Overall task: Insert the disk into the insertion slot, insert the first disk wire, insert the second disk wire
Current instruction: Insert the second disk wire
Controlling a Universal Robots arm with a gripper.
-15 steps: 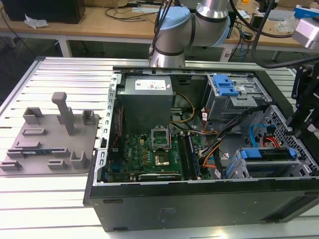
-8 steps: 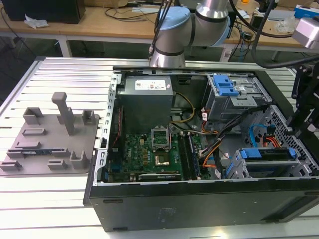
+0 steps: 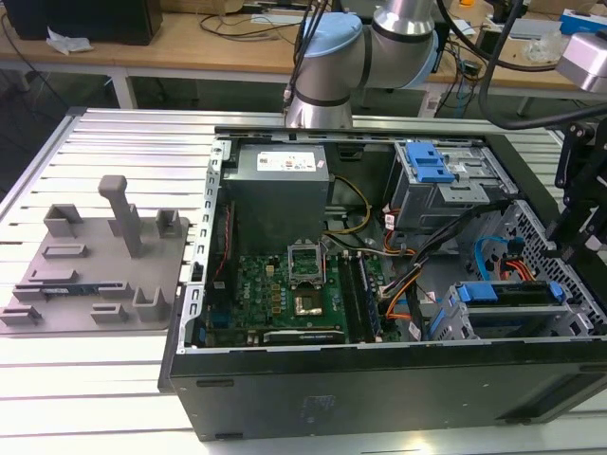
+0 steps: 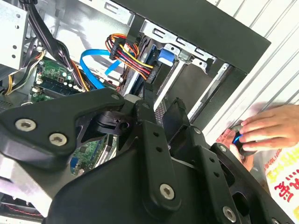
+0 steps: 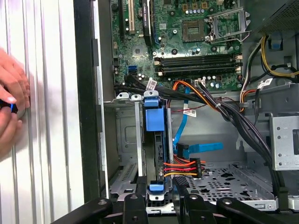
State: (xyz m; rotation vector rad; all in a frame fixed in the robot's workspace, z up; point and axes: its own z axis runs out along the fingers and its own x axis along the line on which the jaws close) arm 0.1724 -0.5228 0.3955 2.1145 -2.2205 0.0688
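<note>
**A:** Where is the disk sitting?

**B:** In the first wrist view it shows edge-on in its blue frame, standing inside the insertion slot of the grey drive cage. In the exterior view the cage is in the computer case's near corner, on the exterior view's right, with the blue frame lying across its top. It looks pushed well in, though I can't tell whether it is fully seated.

**A:** And the gripper?

**B:** It is held clear of the cage, up over the case's end wall on the exterior view's right. Its fingers are part open, with nothing between them, away from the frame's blue end tab.

**A:** What about the wires?

**B:** A red, yellow and black wire bundle ends in a black plug just beside the disk, and a flat blue cable hangs near it. Both seem to lie loose next to the cage, probably so they reach the disk's end. I can't see either one plugged in.

**A:** Anything outside the case?

**B:** A person's hand rests on the slatted desk beside the case wall, around a small dark object with a blue light. It is well apart from the gripper.
</note>
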